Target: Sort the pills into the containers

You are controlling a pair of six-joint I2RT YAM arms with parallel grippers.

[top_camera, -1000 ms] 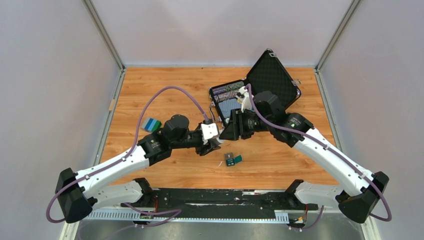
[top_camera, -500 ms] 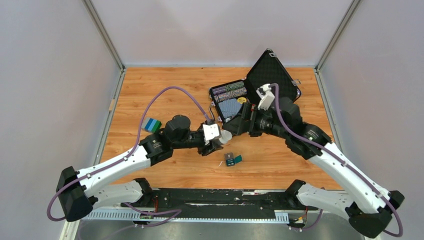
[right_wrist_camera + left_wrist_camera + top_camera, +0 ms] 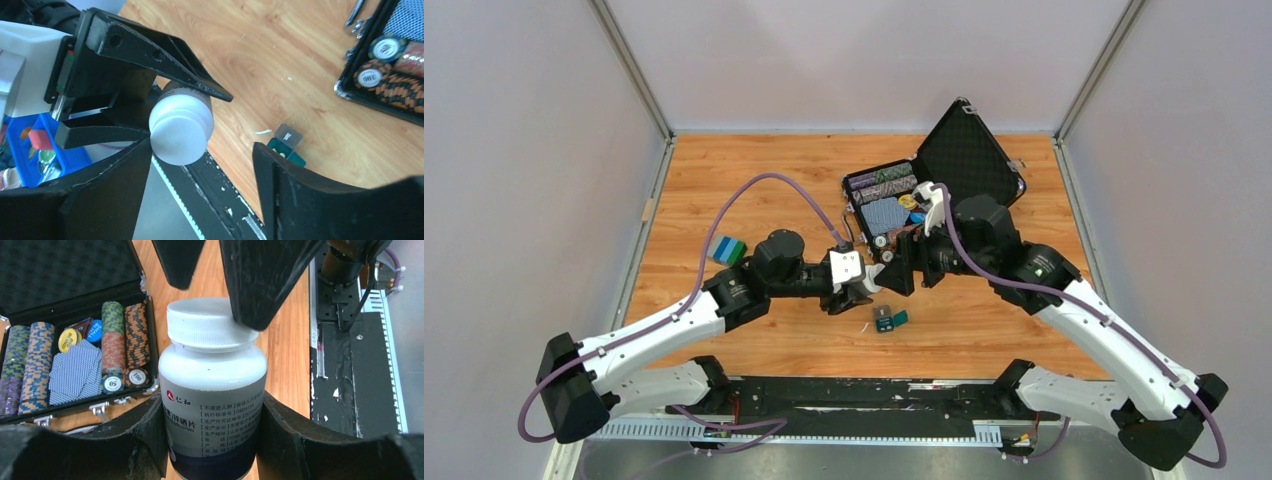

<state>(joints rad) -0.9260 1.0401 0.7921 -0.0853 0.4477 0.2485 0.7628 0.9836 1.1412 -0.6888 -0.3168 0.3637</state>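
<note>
- Bottle point(image 3: 212, 390): white body with a printed label and a white screw cap point(image 3: 210, 322). It sits at the centre of the left wrist view, cap toward the top of the frame.
- Left hand point(image 3: 864, 288): closed on the bottle. Its two black fingers point(image 3: 150, 435) press the labelled body from both sides, below the cap.
- Right hand point(image 3: 202, 147): open. In the right wrist view the cap sits between its fingers, close against the finger at the lower left of the frame. A wide gap remains to the finger at the lower right.
- Contact: in the left wrist view, one right finger overlaps the cap's right edge. Whether it touches the cap cannot be told.
- Meeting point: in the top view both hands meet at the centre of the worktop point(image 3: 754, 180), tip to tip, with the bottle between them.
- Box point(image 3: 889, 319): small, dark teal, with its lid swung open and a closed grey compartment beside the open one. It lies on the worktop just below and right of the meeting point, touching neither hand. Its contents are too small to make out.
- Chip case point(image 3: 969, 155): black, open, with its lid raised. It is in the upper centre of the top view, above the right hand. It holds rows of chips point(image 3: 114, 335) and a fanned deck of cards point(image 3: 75, 372).
- Block point(image 3: 726, 249): blue and green, on the worktop at the left of the top view, beside the left arm.
</note>
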